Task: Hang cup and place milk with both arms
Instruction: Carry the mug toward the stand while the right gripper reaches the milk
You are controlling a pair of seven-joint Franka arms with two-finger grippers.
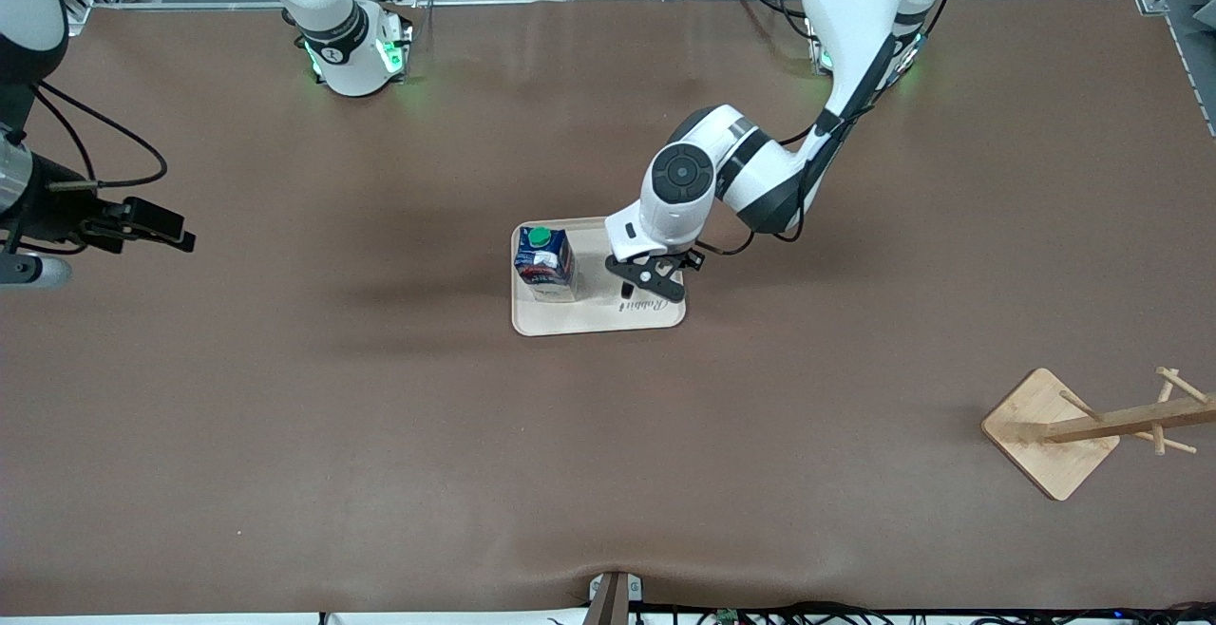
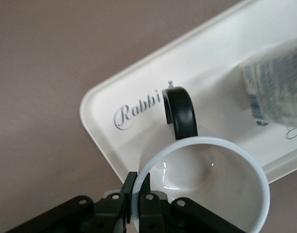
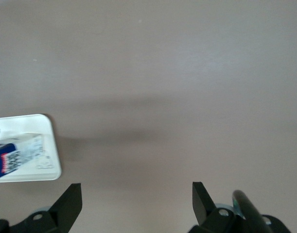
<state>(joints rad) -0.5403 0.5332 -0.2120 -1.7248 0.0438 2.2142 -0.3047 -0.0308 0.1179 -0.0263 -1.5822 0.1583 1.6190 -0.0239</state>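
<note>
My left gripper (image 1: 654, 278) is over the pale tray (image 1: 598, 318), beside the milk. In the left wrist view the left gripper (image 2: 137, 182) is shut on the rim of the white cup (image 2: 206, 194), one finger inside and one outside. The cup's black loop handle (image 2: 181, 112) points away from the fingers, and its smiley face is hidden. In the front view my left hand hides the cup. The milk (image 1: 544, 264), dark blue with a green cap, stands upright on the tray; it also shows in the right wrist view (image 3: 12, 158). My right gripper (image 1: 176, 234) is open and empty over bare table at the right arm's end (image 3: 137, 194).
A wooden cup rack (image 1: 1092, 426) with pegs stands on its square base near the front camera, at the left arm's end of the table. The tray has "Rabbit" lettering (image 2: 138, 109). Brown table mat surrounds the tray.
</note>
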